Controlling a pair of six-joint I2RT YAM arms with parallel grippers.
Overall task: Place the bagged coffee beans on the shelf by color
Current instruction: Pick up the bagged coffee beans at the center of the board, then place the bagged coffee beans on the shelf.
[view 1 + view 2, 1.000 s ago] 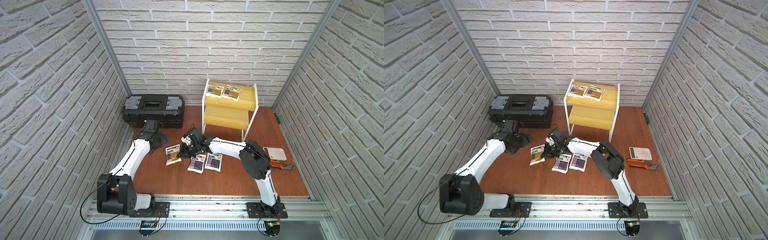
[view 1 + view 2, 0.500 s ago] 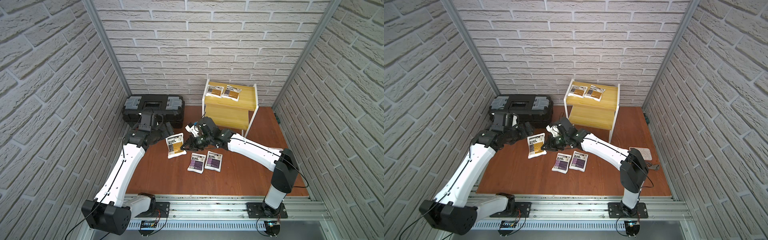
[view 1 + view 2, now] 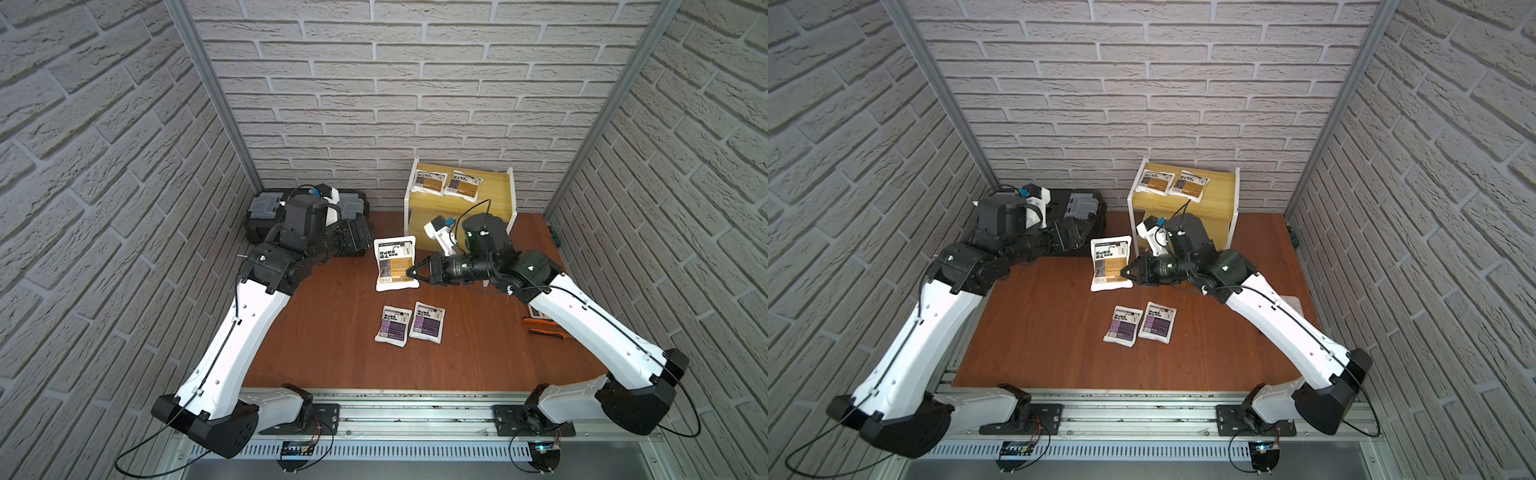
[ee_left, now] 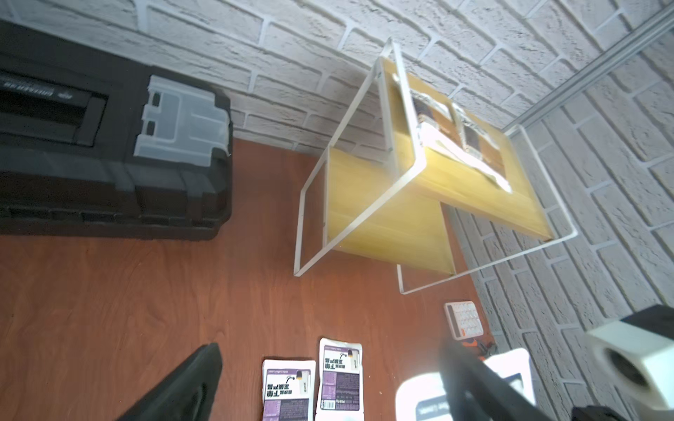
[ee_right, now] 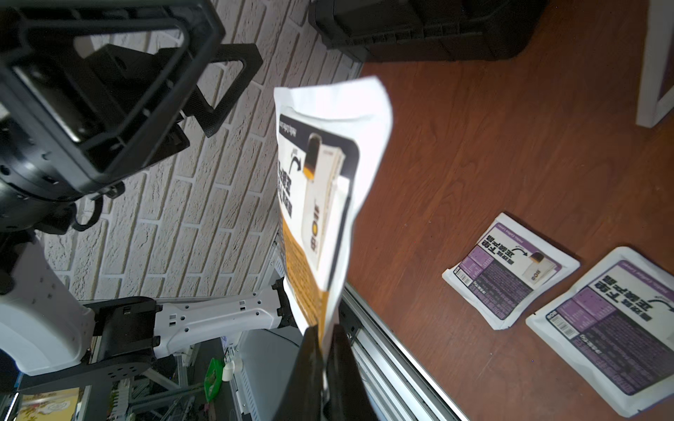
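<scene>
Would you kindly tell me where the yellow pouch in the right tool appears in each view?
Top views: in both, yellow pouch mid-scene, pinched by the right tool.
Left wrist: a washed-out white shape at the edge may be it; cannot tell.
Right wrist: picture's centre, label facing the camera.
Shared landmark: the two purple pouches.

Two yellow bags (image 3: 429,183) fill the left half of the shelf (image 3: 496,198) top; the right half lies free

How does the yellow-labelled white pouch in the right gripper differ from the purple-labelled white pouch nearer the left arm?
The yellow-labelled pouch has a mustard panel, the purple-labelled pouch a purple one. The yellow one is held above the table, its edge pinched by the right gripper; the purple one lies flat on it. Both are white.
</scene>
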